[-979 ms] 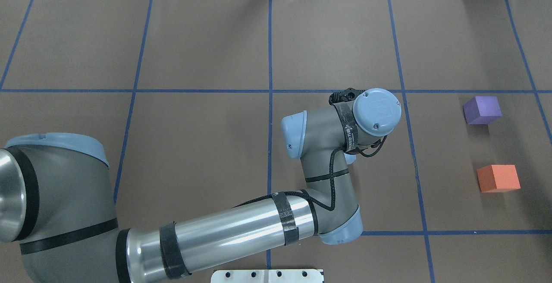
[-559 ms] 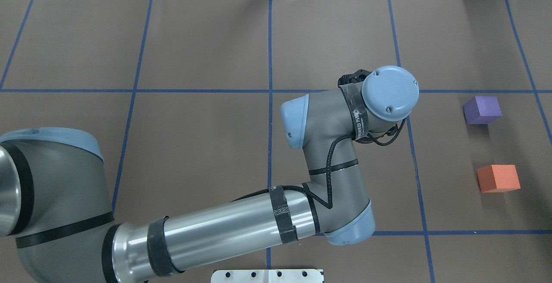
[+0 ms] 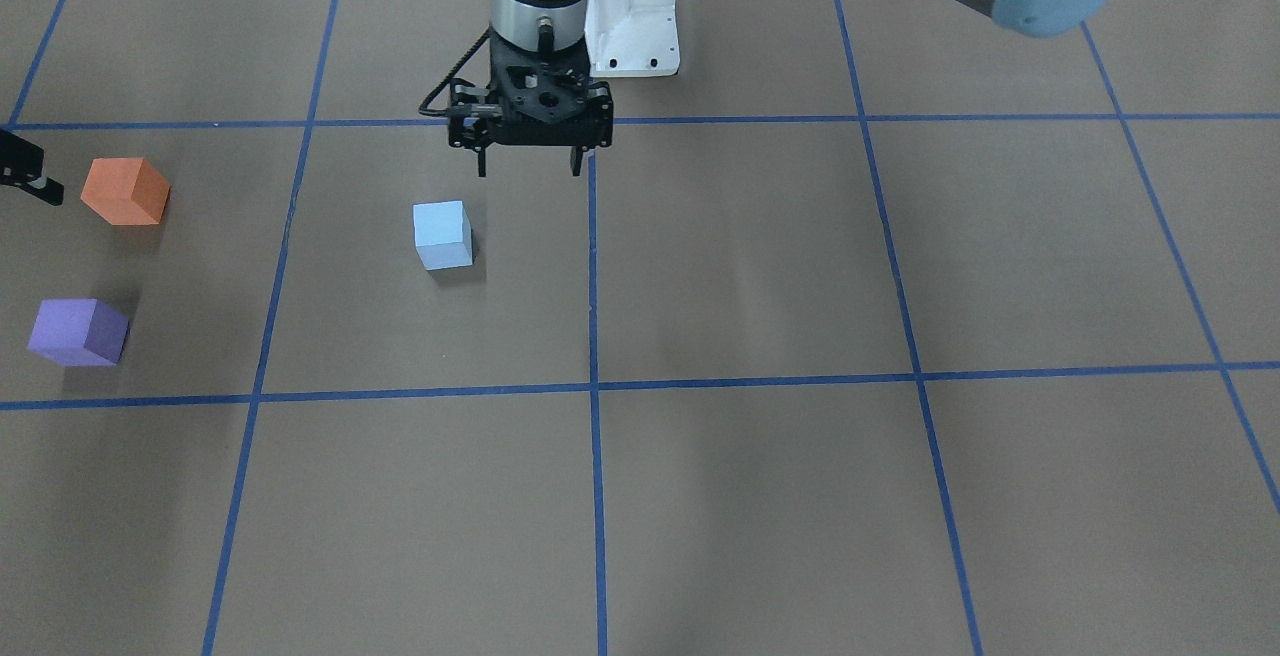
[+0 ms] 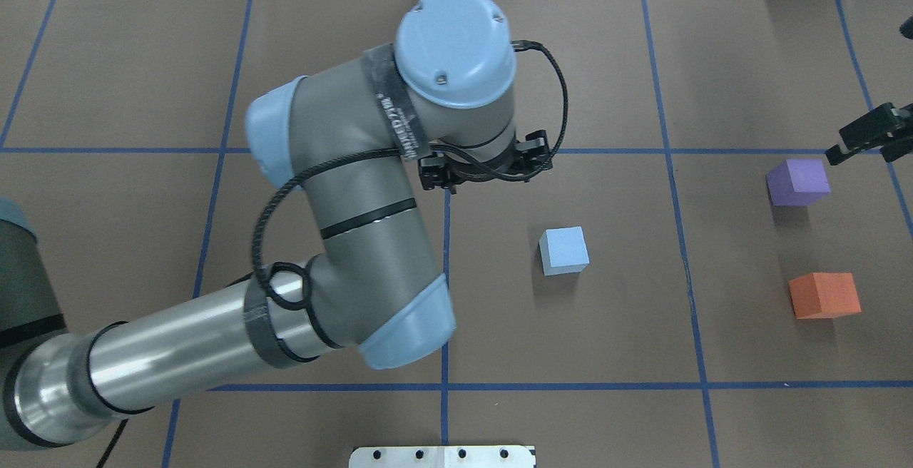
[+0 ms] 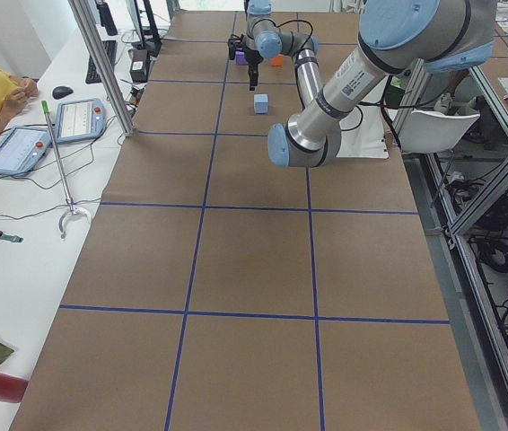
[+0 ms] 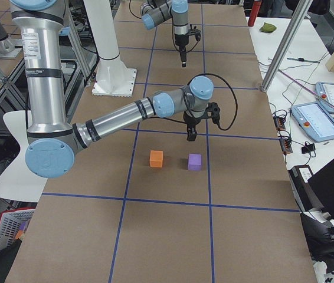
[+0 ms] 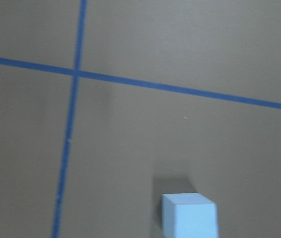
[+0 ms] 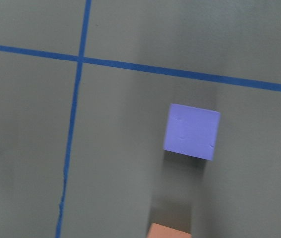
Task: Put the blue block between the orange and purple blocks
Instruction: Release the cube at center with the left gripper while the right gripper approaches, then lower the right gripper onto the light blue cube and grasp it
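Note:
The light blue block (image 4: 563, 250) stands alone on the brown table, also in the front view (image 3: 442, 234) and at the bottom of the left wrist view (image 7: 189, 215). My left gripper (image 3: 528, 168) is open and empty, raised, a little to the robot's left of the block; in the overhead view (image 4: 485, 170) the wrist partly hides it. The purple block (image 4: 797, 181) and the orange block (image 4: 824, 294) sit apart at the right. My right gripper (image 4: 866, 141) hangs just beyond the purple block; it is open.
Blue tape lines (image 4: 446, 190) divide the table into squares. A white base plate (image 3: 632, 21) sits at the robot's edge. The gap between the purple block (image 6: 195, 161) and the orange block (image 6: 156, 158) is about one block wide.
My left arm has swung left and away from the robot, uncovering the blue block on the table. My right gripper has come into view at the right edge by the purple block.

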